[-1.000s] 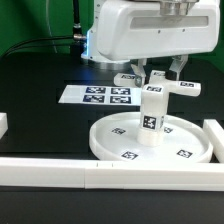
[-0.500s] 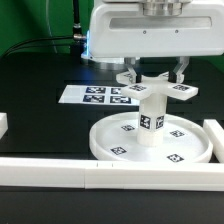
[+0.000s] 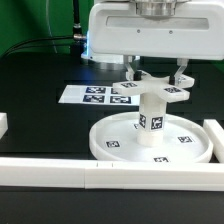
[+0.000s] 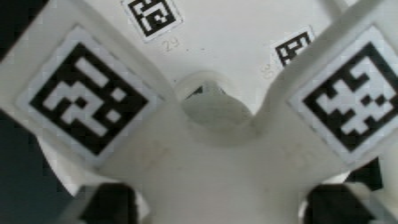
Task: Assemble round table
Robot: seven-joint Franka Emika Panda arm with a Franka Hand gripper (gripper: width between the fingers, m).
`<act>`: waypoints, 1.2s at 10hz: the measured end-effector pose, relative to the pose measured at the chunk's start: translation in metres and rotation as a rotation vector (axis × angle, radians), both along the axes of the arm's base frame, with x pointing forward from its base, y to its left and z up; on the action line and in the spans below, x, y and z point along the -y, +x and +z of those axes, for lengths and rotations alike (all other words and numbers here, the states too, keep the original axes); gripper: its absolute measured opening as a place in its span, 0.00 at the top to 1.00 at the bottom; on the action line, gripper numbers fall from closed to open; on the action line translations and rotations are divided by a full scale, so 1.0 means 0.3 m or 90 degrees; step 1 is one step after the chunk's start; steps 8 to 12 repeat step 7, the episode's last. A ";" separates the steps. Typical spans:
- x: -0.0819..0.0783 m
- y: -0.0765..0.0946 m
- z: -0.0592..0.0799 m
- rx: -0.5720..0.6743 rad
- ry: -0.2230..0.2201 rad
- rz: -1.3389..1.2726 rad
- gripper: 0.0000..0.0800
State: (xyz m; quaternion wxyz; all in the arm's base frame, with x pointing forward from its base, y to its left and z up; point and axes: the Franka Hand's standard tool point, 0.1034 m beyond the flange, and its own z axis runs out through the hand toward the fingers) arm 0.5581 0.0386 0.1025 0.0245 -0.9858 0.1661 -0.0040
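I see gripper (image 3: 154,74) fingers pinching cross-shaped foot (image 3: 152,92) | foot sits atop cylindrical post (image 3: 151,121) | post upright on hub of rimmed disc (image 3: 110,146) | marker board (image 3: 92,96) behind disc

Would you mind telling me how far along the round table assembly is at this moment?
Done: the short white cylindrical post stands upright in the hub of the large white rimmed disc. In hand: the white cross-shaped foot sits atop the post, with the gripper and its jaws around it. Left: whether the foot is fully fastened cannot be seen, and the gripper has not let go.
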 end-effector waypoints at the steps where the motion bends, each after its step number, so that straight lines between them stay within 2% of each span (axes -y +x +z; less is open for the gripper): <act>1: -0.001 0.000 0.003 -0.001 0.000 0.000 0.25; 2: -0.005 -0.002 0.025 -0.003 0.002 0.002 0.25; 3: -0.009 -0.006 0.064 -0.008 0.005 0.003 0.20; 4: -0.013 -0.008 0.094 -0.009 0.008 0.004 0.19; 12: -0.012 -0.007 0.085 -0.009 0.007 0.004 0.19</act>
